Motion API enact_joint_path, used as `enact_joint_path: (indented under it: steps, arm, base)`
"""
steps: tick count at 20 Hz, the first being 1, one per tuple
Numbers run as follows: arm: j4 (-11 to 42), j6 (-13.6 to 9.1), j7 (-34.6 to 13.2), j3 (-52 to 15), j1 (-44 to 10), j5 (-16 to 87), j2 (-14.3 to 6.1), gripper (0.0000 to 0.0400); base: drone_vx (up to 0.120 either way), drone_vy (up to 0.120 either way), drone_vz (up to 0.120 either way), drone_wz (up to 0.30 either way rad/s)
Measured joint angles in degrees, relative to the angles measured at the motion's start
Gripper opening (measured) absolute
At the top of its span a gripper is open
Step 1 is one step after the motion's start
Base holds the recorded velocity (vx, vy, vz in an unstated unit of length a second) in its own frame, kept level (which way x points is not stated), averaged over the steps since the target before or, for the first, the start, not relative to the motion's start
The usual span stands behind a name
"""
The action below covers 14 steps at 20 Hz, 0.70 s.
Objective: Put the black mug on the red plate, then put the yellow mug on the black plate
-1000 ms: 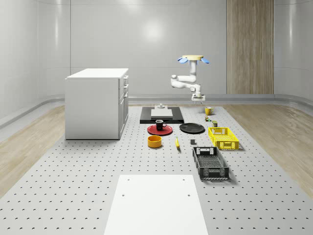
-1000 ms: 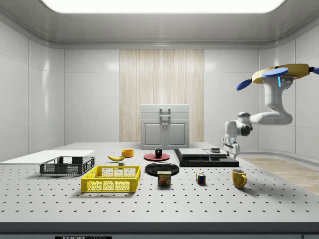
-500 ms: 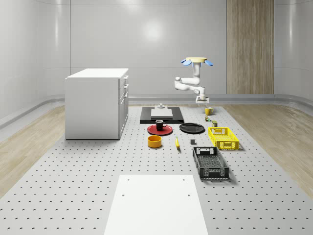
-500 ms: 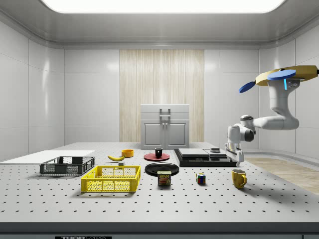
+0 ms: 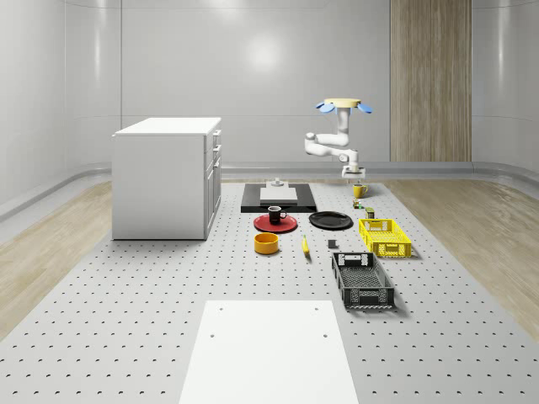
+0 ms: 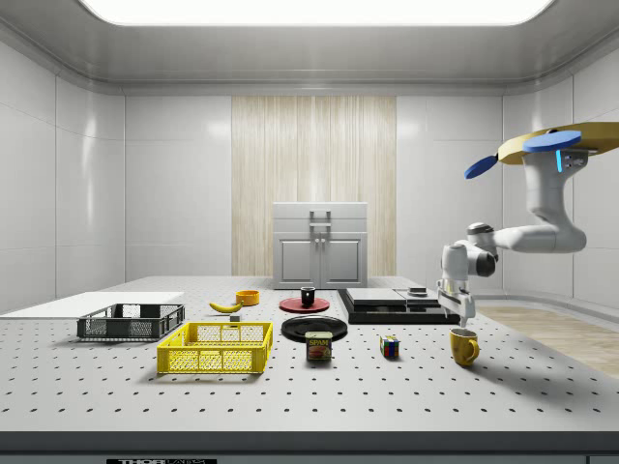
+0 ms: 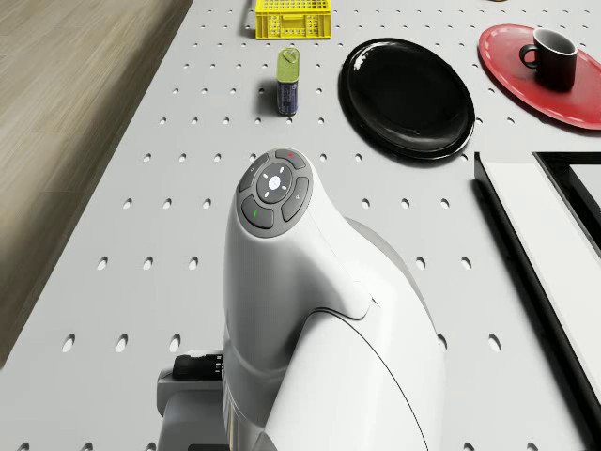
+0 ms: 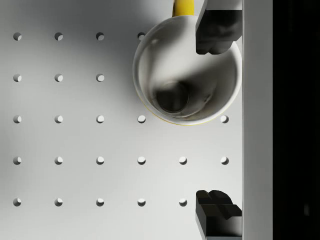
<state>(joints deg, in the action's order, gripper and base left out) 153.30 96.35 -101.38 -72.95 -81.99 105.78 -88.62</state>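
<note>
Compared with a second ago: drone (image 6: 556,147) shifted toward the side view's right, gripper (image 6: 464,319) lower and nearer the yellow mug (image 6: 464,346), now just above its rim. Mugs, plates and crates unmoved.

Hovering over the bench's far edge, arm (image 5: 330,145) folded down toward the mug at that edge.

Jaws wide apart, empty, touching nothing. In the wrist view, one dark fingertip (image 8: 218,31) over the mug's (image 8: 187,75) rim, the other well apart over bare bench; gripper (image 8: 217,124) midpoint beside the rim, not centred on the cup. Mug upright, mouth open toward the camera.

Left to right in the side view: dark crate (image 6: 131,321), yellow crate (image 6: 216,348), banana (image 6: 225,306), orange bowl (image 6: 248,297), red plate (image 6: 303,304) with black mug (image 6: 307,296) already standing on it, black plate (image 6: 314,328) bare, can (image 6: 318,346), puzzle cube (image 6: 389,346), black slab (image 6: 401,307) with a white block, then yellow mug close to the bench's edge.

Room: open bench (image 7: 150,235) between yellow mug and black plate (image 7: 407,97), save the can (image 7: 289,82) beside the plate and the puzzle cube. Gripper's own body just beside the mug in the wrist view. White cabinet (image 5: 167,177) well apart from all.
</note>
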Motion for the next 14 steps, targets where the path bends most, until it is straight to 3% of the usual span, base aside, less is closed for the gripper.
enact_joint_path:
  steps: [14]
  arm:
    - [-2.17, 2.57, -0.07, 6.01, -1.18, 5.54, 0.86, 0.0400]
  base:
    - [0.000, 0.000, 0.000, 0.000]
